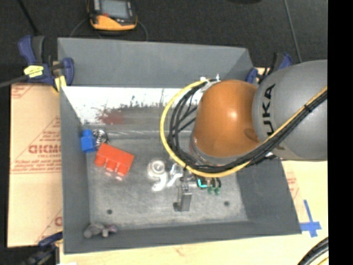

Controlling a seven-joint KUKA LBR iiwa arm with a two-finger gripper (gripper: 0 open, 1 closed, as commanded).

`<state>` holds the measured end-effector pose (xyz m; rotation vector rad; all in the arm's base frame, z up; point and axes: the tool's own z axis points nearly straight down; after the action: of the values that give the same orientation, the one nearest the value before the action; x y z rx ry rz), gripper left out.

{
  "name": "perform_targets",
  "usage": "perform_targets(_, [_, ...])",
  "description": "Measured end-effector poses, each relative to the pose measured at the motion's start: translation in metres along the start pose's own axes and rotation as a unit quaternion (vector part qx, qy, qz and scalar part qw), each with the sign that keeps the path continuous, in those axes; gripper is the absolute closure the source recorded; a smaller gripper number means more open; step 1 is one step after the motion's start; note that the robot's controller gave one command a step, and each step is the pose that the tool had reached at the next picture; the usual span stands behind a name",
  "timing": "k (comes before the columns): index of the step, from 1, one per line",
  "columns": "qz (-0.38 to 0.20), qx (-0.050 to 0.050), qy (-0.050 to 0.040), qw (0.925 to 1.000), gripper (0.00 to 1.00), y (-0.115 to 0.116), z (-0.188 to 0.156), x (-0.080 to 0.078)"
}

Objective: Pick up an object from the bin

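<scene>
My gripper (182,200) hangs below the orange wrist cover, low over the bin floor right of centre. Just to its left lies a shiny silver metal piece (158,173) with a round end, reaching toward the gripper; whether they touch I cannot tell. A small teal-green thing (212,187) sits close on the gripper's right, partly hidden under the arm. Farther left lies an orange-red block (114,161) with studs on its front.
A blue piece (86,141) with a small silver part beside it rests by the left wall. A small grey object (99,231) lies in the front left corner. The arm and its cables cover the bin's right half.
</scene>
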<state>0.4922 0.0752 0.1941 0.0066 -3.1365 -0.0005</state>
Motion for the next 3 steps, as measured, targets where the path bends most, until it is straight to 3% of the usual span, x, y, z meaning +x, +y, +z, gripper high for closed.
perform_targets(1, [-0.089,0.0,-0.0035,0.996,0.0,0.02,0.073,-0.074])
perform_targets(2, [-0.038,-0.001,-0.0026,0.9993,0.0,-0.02,0.123,-0.115])
perform_targets(3, [-0.038,-0.001,-0.0029,0.9993,1.0,-0.019,0.119,-0.116])
